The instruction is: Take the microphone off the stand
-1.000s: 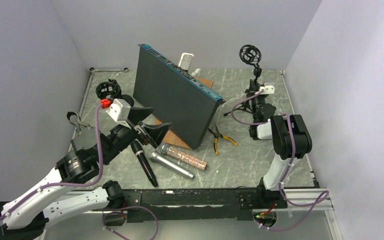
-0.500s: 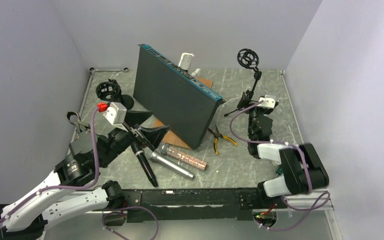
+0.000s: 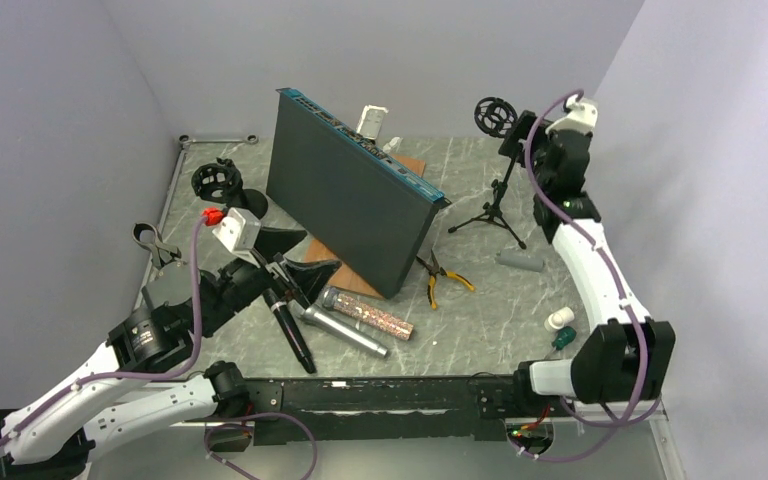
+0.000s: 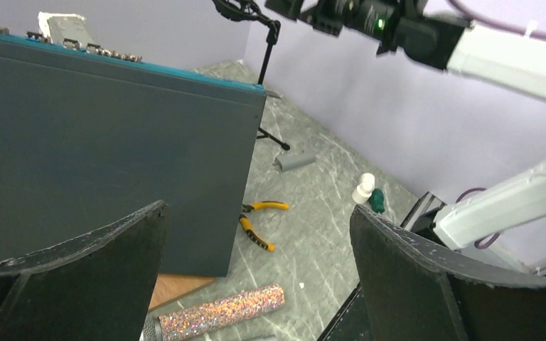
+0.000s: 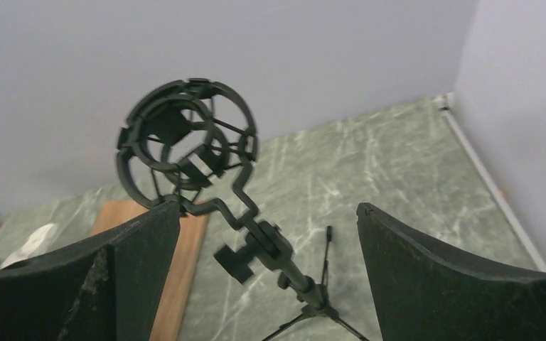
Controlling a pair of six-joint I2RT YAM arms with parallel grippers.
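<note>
The black tripod stand (image 3: pixel 497 192) is at the back right, and its round shock mount (image 3: pixel 493 115) has nothing in it. In the right wrist view the mount (image 5: pixel 185 138) shows hollow. My right gripper (image 3: pixel 522 132) is raised beside the mount and open, with the stand's neck (image 5: pixel 284 259) between its fingers, apart from both. A black microphone (image 3: pixel 290 325), a silver one (image 3: pixel 348 332) and a glittery one (image 3: pixel 367 312) lie on the table at front left. My left gripper (image 3: pixel 305 255) hangs open above them, holding nothing.
A large dark box (image 3: pixel 350 195) stands tilted mid-table on a wooden board. Yellow-handled pliers (image 3: pixel 442 280) lie beside it. A grey cylinder (image 3: pixel 518 260) and a white and green piece (image 3: pixel 560 325) lie at right. A second shock mount (image 3: pixel 215 180) stands at back left.
My right arm has swung up from low beside the stand's legs to its top, and its gripper has opened. The grey cylinder now lies uncovered. The left arm barely moved.
</note>
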